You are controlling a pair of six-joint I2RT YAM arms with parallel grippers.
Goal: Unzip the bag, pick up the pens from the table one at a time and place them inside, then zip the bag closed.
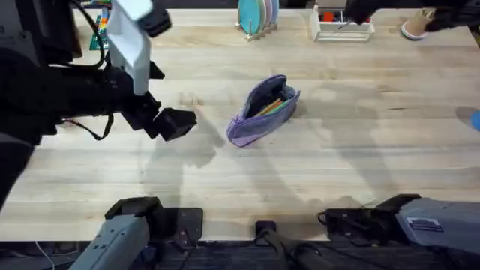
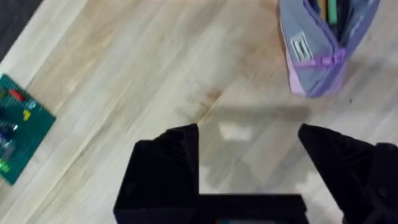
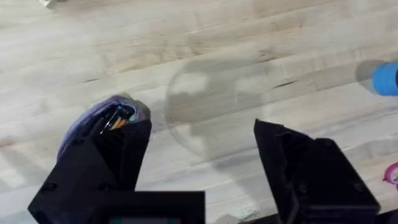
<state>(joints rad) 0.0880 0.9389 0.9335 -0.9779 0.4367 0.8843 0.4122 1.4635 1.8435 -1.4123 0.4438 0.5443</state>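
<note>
A: Where did the task stand?
B: The bag point(image 1: 264, 110) lay unzipped mid-table point(image 1: 315, 180), with green and orange pens point(image 1: 273, 106) inside; no pen lay loose.
A: And the claws?
B: The left gripper point(image 2: 249, 155) and right gripper point(image 3: 202, 155) both gaped, empty, apart from the bag. Zipping apparently remained.

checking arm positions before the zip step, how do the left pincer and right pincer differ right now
The left pincer hangs out over the table, left of the bag; the right pincer is seen from its own wrist camera, with the bag partly behind one finger. From the left wrist the bag lies apart from the fingers, open, with pens inside. Both pincers are open, black-fingered and hold nothing.
</note>
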